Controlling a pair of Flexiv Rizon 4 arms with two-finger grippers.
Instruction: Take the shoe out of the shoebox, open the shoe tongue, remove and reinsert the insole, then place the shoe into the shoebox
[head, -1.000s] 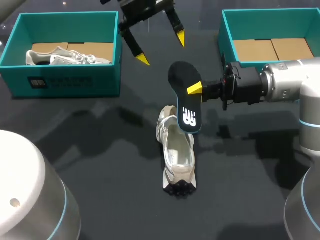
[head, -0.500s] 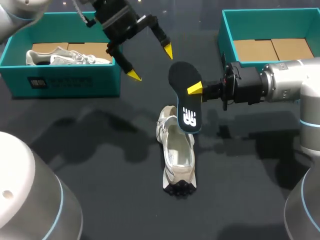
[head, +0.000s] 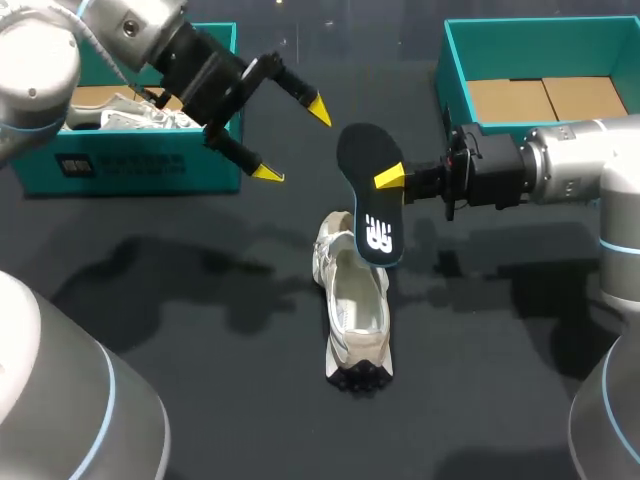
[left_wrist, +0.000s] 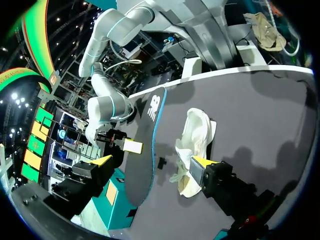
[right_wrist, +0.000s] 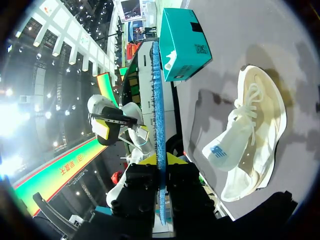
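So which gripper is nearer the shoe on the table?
Right. The right gripper holds the insole over the shoe; the left gripper hangs open by the left shoebox.

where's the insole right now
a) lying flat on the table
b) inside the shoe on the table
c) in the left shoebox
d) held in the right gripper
d: the right gripper is shut on the black insole, holding it up on edge over the white shoe.
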